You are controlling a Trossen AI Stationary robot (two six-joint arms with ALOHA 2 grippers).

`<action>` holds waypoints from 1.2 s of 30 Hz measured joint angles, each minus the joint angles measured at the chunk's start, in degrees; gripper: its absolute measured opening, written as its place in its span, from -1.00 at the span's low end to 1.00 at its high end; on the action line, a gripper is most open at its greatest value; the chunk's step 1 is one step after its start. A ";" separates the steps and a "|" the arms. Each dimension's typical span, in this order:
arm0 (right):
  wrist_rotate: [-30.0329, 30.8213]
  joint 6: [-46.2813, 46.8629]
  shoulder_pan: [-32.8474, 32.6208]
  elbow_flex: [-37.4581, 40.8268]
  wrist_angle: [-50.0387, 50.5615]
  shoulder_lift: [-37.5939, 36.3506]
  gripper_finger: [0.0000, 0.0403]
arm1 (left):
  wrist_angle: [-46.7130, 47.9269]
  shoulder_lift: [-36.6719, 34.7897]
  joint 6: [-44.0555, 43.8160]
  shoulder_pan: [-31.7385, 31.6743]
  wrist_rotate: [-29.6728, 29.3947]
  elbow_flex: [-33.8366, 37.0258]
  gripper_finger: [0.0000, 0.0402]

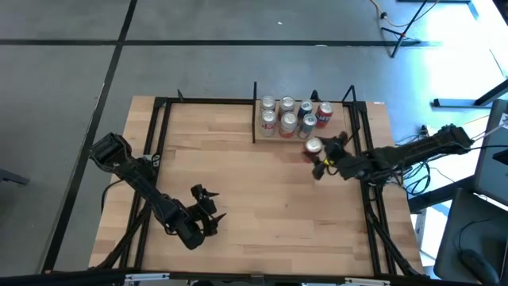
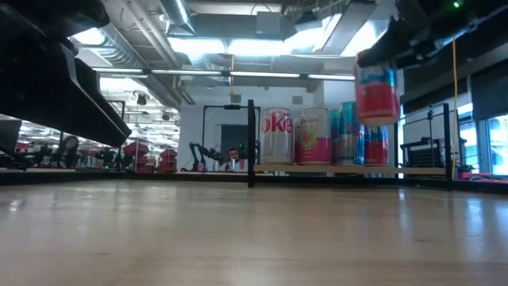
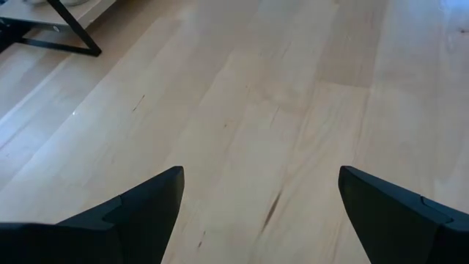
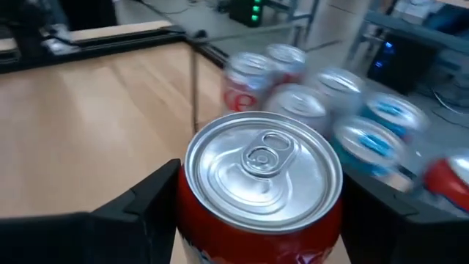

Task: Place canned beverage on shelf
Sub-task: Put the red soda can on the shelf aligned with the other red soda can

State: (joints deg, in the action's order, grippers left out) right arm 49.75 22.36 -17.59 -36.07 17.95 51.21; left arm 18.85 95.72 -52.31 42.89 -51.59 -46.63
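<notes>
A red can (image 4: 262,183), clamped in the right gripper (image 1: 317,159), hangs above the wooden tabletop (image 1: 254,206) beside the shelf (image 1: 305,137); left gripper (image 1: 208,208) gapes.

You're looking at grey floor (image 1: 198,71) crossed by dark lines, bright ceiling lights (image 2: 230,44) and ducts (image 2: 135,32) overhead, perhaps workstations far behind.
</notes>
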 joint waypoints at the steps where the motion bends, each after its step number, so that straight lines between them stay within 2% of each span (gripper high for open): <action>1: 0.50 1.00 0.03 0.78 1.25 -1.71 0.33 | -0.01 0.00 0.00 -0.02 0.00 0.00 0.75; 6: 2.91 4.07 0.47 2.12 7.19 -7.12 0.33 | -0.03 0.00 0.00 -0.32 -0.31 0.01 0.75; 12: 3.22 7.45 5.09 2.23 15.31 -7.94 0.33 | -0.06 0.00 0.10 -0.52 -0.43 -0.01 0.75; 22: -0.72 3.35 16.26 2.23 15.99 -7.84 0.33 | -0.05 0.00 0.42 -0.52 -0.44 -0.01 0.75; 28: -8.15 -4.45 24.01 7.78 7.09 -8.28 0.33 | -0.04 0.00 0.44 -0.52 -0.44 -0.01 0.75; 32: -14.10 -8.71 29.71 11.90 -2.71 -9.63 0.33 | -0.02 0.00 0.46 -0.54 -0.52 -0.01 0.75; 36: -19.99 -11.20 35.38 13.80 -6.83 -9.72 0.33 | -0.02 0.00 0.48 -0.55 -1.23 -0.01 0.75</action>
State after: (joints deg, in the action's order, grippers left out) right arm 29.76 11.16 17.78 -22.27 11.11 41.50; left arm 18.82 95.72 -51.83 42.35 -52.82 -46.63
